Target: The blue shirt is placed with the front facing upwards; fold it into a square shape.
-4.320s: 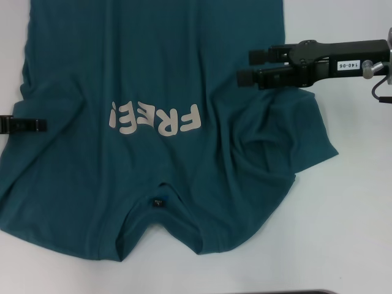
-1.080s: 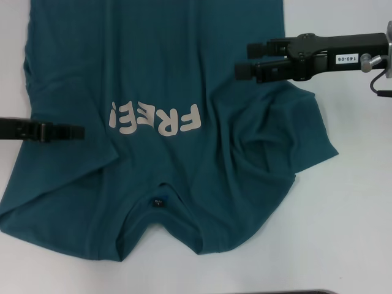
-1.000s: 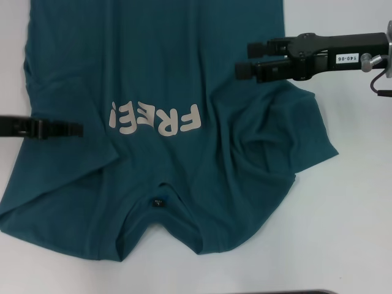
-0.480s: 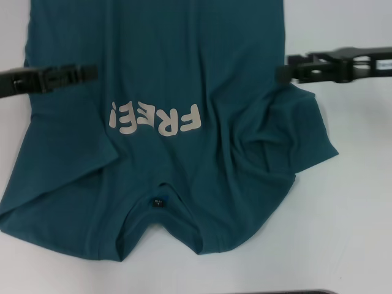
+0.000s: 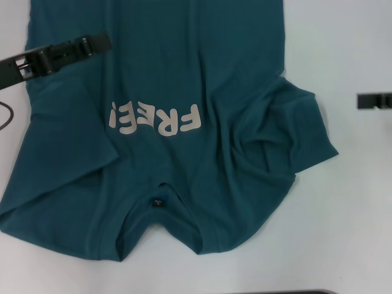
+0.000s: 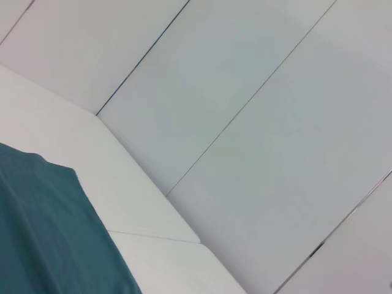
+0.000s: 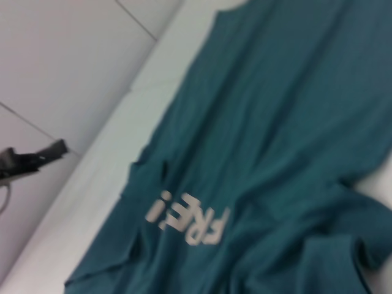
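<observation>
While one dark teal-blue cotton short-sleeved shirt (image 5: 165, 128) lies front up on the white worktop (image 5: 343, 214), its off-white "FREE!" print (image 5: 154, 119) showing, two hands flank it. The left hand (image 5: 92, 44) hangs over the cloth near the shirt's left edge; whether it is open or closed cannot be told. The right hand (image 5: 367, 100) sits clear of the rumpled right sleeve (image 5: 288, 141), over bare worktop, its state likewise unclear.

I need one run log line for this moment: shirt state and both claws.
blue shirt: flat, print up, left sleeve folded in, right sleeve bunched | left claw: above shirt's far left part, holds nothing | right claw: off shirt, over table
</observation>
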Robot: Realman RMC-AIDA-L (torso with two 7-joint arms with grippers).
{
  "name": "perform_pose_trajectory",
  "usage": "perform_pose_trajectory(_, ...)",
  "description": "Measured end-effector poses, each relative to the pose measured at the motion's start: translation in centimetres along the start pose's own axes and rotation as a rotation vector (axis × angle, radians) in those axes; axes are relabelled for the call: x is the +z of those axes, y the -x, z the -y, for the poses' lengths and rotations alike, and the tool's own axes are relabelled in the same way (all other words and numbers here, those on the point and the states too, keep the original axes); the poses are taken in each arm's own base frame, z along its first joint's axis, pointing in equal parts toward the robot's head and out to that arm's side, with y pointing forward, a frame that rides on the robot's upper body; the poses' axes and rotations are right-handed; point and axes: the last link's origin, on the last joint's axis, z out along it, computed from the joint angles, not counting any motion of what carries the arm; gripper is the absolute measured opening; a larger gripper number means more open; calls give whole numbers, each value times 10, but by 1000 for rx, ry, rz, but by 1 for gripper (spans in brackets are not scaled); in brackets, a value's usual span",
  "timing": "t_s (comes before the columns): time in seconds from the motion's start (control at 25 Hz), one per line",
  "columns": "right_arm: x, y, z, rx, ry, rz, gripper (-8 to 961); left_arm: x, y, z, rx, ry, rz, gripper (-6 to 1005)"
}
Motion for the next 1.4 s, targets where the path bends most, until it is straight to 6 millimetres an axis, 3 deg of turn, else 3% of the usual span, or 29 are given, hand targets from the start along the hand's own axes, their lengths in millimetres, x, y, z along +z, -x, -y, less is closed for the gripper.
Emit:
perform_pose_trajectory(0.24,-12,-18,12,69,-66,-45,924,2,5,-1,19,10,-6,892)
perform_pose_trajectory(0.4,-8,-20,19,81,-102,-20,920,3,9,0,31,7,-8,896)
perform_pose_trajectory(0.8,48,-8,30,69,-157,-36,897,4,11,-1,32,21,15,890)
perform_pose_trajectory(1.4,87,6,24,39,-156,-45,864,-2,17,2,46,1,36,889)
